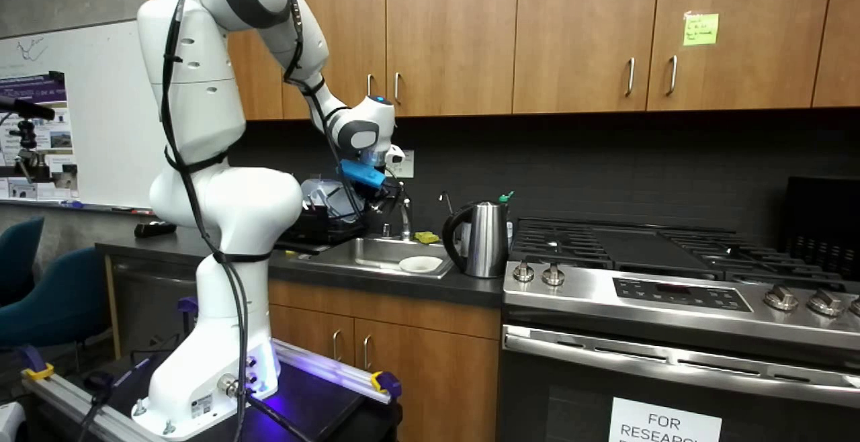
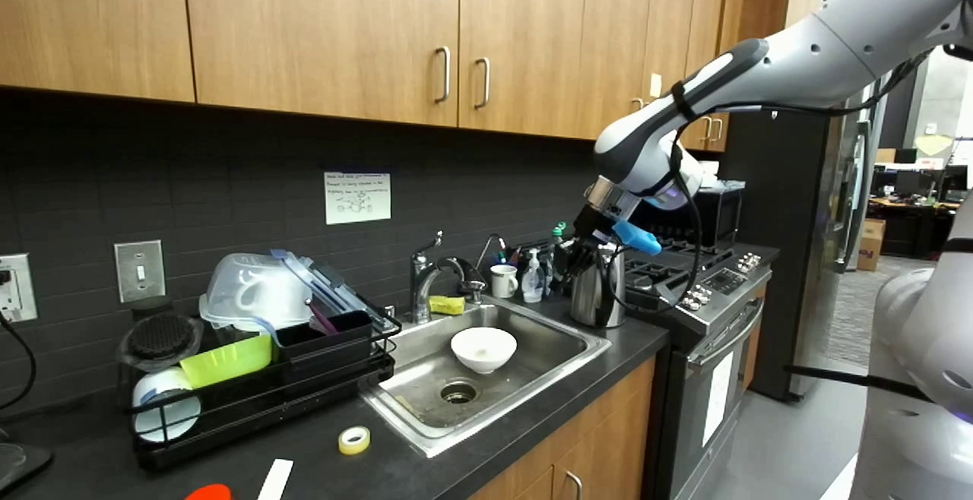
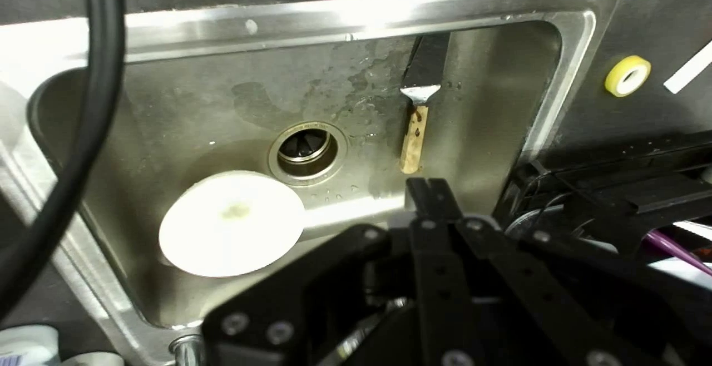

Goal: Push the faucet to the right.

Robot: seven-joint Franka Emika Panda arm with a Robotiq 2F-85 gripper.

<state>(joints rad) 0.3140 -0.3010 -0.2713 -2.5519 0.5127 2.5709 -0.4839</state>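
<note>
Nudge, don't grab: hard metal on a likely pivot

The silvery lever faucet [image 2: 423, 280] rises at the back rim of the sink [image 3: 311, 24], its curved spout [image 2: 451, 263] arching toward the basin. Over the sink hangs the gripper [image 3: 430, 188], its 2 fingers pressed together, nothing visible between them; whether they touch the faucet I cannot tell. Expect rigid, slick metal, firmly anchored, the spout probably swivelling against mild drag. Push sideways near the spout's free end, from the sink's left.

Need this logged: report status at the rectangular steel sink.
Black two-fingered gripper shut, apparently empty. Silvery curved-spout metal faucet upright at edge of sink, untouched. Rectangular yellow sponge beside faucet, probably no obstruction.
</note>
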